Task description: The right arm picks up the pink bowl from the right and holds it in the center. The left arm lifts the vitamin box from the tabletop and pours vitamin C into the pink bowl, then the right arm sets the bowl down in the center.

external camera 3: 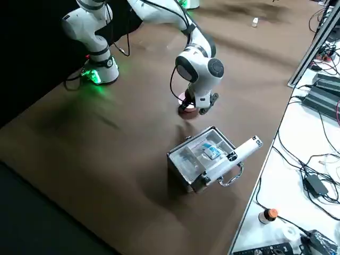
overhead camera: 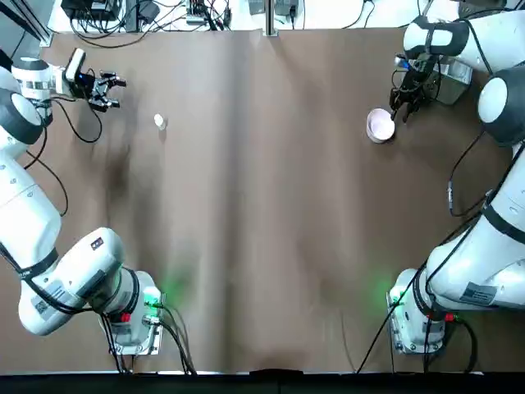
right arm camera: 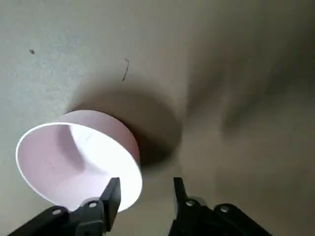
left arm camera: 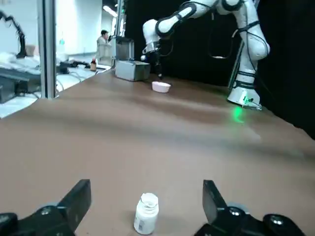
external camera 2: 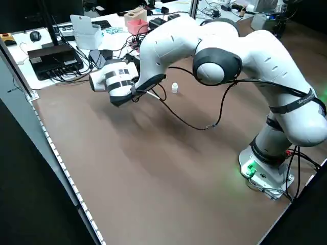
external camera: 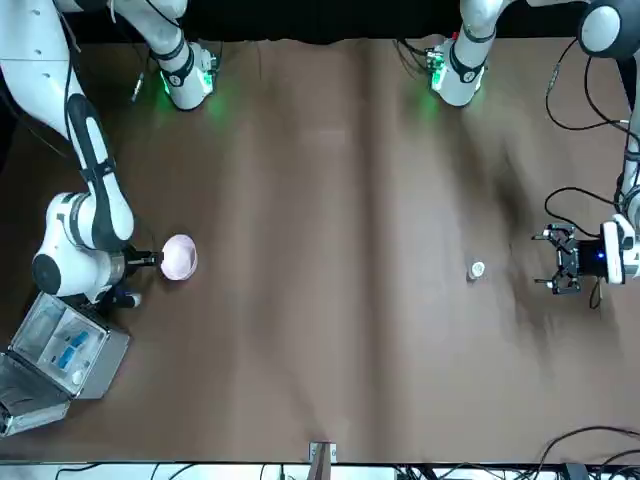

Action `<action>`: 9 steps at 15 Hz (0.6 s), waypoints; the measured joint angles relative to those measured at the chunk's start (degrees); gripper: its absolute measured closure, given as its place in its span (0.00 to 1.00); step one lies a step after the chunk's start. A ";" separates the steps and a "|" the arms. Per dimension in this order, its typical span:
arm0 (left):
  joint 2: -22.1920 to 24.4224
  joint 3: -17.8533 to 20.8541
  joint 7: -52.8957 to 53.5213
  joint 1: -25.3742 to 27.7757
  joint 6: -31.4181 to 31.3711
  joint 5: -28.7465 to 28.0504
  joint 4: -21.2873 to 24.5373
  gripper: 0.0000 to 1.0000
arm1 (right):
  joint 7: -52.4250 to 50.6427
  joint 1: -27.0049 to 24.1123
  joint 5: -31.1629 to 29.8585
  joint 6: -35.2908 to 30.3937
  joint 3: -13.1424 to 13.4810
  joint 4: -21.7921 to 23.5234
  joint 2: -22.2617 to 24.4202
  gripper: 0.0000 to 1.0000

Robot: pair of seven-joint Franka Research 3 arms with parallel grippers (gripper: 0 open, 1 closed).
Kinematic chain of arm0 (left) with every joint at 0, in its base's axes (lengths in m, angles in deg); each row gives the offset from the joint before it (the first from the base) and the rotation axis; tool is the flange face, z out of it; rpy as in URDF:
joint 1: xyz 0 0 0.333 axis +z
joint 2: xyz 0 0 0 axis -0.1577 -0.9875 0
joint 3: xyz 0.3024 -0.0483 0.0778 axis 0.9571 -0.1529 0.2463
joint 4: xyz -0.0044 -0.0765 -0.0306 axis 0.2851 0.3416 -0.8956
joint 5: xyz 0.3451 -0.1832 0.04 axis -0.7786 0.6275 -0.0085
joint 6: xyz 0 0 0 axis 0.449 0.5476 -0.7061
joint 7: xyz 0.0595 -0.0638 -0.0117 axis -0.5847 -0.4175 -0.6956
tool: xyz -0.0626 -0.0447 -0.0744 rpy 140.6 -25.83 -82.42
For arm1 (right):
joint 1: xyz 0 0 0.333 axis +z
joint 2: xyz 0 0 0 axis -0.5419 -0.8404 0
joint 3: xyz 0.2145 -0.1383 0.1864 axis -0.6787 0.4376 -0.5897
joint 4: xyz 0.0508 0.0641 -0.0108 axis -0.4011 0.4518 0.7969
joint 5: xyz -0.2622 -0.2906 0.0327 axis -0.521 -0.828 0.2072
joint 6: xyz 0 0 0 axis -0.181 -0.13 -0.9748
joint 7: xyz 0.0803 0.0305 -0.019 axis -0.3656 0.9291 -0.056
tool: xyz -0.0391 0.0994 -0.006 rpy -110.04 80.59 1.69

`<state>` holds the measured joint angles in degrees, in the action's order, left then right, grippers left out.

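Observation:
The pink bowl point(overhead camera: 380, 125) point(external camera: 179, 256) sits on the tabletop point(overhead camera: 262, 213) at the far right. My right gripper point(overhead camera: 399, 107) point(right arm camera: 145, 189) is open at the bowl's edge. One finger point(right arm camera: 112, 192) is over the bowl's point(right arm camera: 78, 157) inside, the other outside, with the rim between them and not clamped. The vitamin box point(overhead camera: 159, 121) point(external camera: 477, 269) point(external camera 2: 174, 88) stands upright at the far left. My left gripper point(overhead camera: 107, 90) point(external camera: 562, 260) point(left arm camera: 146, 186) points nearly sideways, well above the tabletop, just left of the vitamin box point(left arm camera: 146, 213), open, fingers spread wider than it and not touching.
A grey hinged case point(external camera 3: 204, 159) point(external camera: 60, 350) with blue-white contents stands open beside the bowl, toward the table's right edge. Both arm bases point(overhead camera: 131, 316) point(overhead camera: 418, 316) sit at the near edge. Cables and equipment lie beyond the far edge point(overhead camera: 164, 16).

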<state>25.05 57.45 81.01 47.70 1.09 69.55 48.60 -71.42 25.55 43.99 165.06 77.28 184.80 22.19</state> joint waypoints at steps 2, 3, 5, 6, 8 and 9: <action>-0.53 -0.20 3.28 -0.15 0.20 0.00 -0.08 0.00 | 0.00 0.14 0.00 0.74 -0.07 0.37 -0.49 0.52; -0.84 -0.20 4.88 -0.23 0.26 0.00 -0.06 0.00 | 0.00 0.23 0.00 0.84 -0.09 0.44 -0.67 0.52; -2.06 -0.22 8.34 -0.50 0.44 0.00 -0.02 0.00 | 0.01 0.28 0.00 0.85 -0.11 0.45 -0.81 0.63; -2.96 -0.23 9.55 -0.74 0.47 0.00 0.00 0.00 | 0.01 0.28 0.00 0.85 -0.11 0.45 -0.82 0.63; -4.75 -0.28 10.94 -1.35 0.49 0.00 0.00 0.00 | 0.02 0.28 0.00 0.85 -0.10 0.47 -0.90 0.69; -5.47 -0.33 11.16 -1.75 0.49 0.00 -0.01 0.00 | 0.02 0.28 0.00 0.85 -0.10 0.47 -0.99 0.70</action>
<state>19.58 57.11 92.17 45.95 1.58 69.55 48.59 -71.40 25.83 43.99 165.91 77.18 185.28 21.19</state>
